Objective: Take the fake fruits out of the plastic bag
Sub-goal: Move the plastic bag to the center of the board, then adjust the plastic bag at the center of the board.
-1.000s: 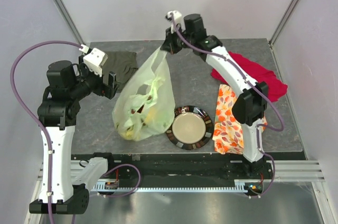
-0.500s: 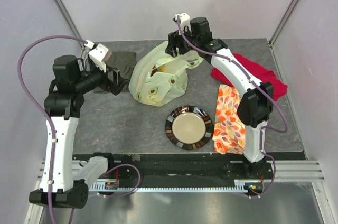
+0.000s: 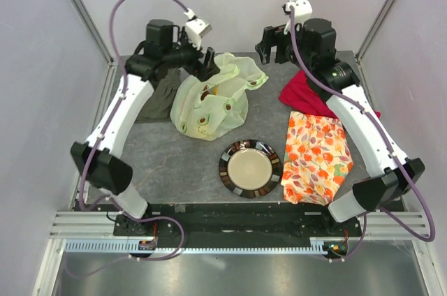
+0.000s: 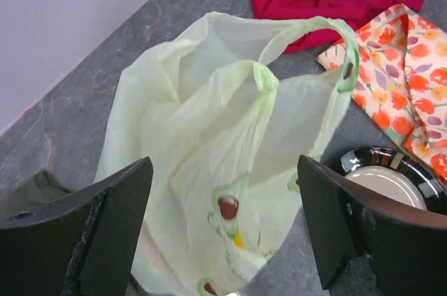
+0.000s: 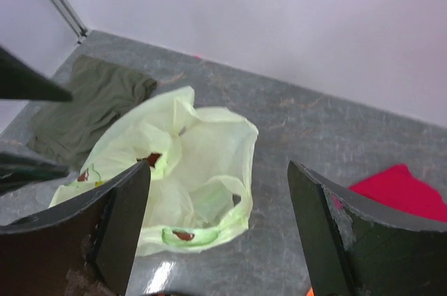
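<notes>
Your left gripper (image 3: 208, 67) hangs over the far side of the plastic bag (image 3: 209, 104) with its jaws spread wide. In its wrist view the left gripper (image 4: 223, 223) frames the crumpled plastic below, and nothing is pinched between the fingers (image 4: 105, 230). You cannot tell from above whether a fingertip brushes the plastic.

Your right gripper (image 3: 271, 46) is raised near the table's far edge, right of the bag and apart from it. Its jaws are also wide and it is holding nothing. Its own camera shows the bag well below the right gripper (image 5: 220, 230).

The bag lies slumped on the table (image 3: 174, 163), toward the far edge and left of the middle. Its mouth is loose and one handle loop (image 3: 253, 81) is flopped out to the right.

You cannot pick out the fake fruits one by one. Dark red spots (image 3: 202, 120) ringed in green show on the plastic, and they are print, not pieces inside.

An olive cloth (image 3: 160, 93) sits just beside the bag toward the far left corner. A plate (image 3: 225, 169) with a dark striped rim rests close to the near edge at the middle, apart from the bag. An orange-flowered cloth (image 3: 318, 156) lies just right of the plate. A red cloth (image 3: 300, 93) lies beyond it toward the far right corner, partly under your right arm.
</notes>
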{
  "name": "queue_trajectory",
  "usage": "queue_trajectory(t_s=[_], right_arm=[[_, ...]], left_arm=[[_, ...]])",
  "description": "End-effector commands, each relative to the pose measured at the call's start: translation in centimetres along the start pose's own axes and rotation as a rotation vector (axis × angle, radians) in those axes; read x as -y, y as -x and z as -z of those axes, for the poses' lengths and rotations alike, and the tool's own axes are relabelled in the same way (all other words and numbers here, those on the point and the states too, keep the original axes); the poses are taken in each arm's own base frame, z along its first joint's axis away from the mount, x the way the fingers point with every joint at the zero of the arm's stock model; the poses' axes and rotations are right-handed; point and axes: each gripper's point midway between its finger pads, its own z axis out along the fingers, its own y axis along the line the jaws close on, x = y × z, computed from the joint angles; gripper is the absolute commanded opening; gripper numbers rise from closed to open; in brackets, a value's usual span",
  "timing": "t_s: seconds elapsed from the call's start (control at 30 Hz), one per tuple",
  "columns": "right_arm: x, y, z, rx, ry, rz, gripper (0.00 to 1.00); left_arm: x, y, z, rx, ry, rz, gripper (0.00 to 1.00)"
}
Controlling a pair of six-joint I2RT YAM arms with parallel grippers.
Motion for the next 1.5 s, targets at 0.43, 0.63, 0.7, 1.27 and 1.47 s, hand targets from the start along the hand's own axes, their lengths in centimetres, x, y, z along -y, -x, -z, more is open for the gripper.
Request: queue_trajectory(t_s=[0.43, 0.63, 0.7, 1.27, 1.47], right_arm=[[0.9, -13.5, -2.7, -0.379, 0.155, -0.602, 0.86], [-0.5, -13.5, -2.1, -0.401, 0.243, -0.632, 0.84], [-0.6, -13.9, -2.0, -0.416, 0.253, -0.64, 0.81], [6.6, -4.1, -14.0, -0.067, 0.257, -0.439, 0.0], [9.3, 5.6, -14.4, 0.222, 0.191, -0.228, 0.0]], left_arm=[[4.5, -1.9, -6.2, -0.152, -0.176, -0.139, 0.79], [3.5, -3.4, -7.8, -0.21, -0.115, -0.139, 0.73], [2.5, -4.3, -8.6, -0.242, -0.071, -0.129, 0.68], [-5.7, 7.0, -10.8, 0.132, 0.084, -0.091, 0.02], [-8.0, 17.2, -5.9, 0.443, 0.215, -0.273, 0.02]])
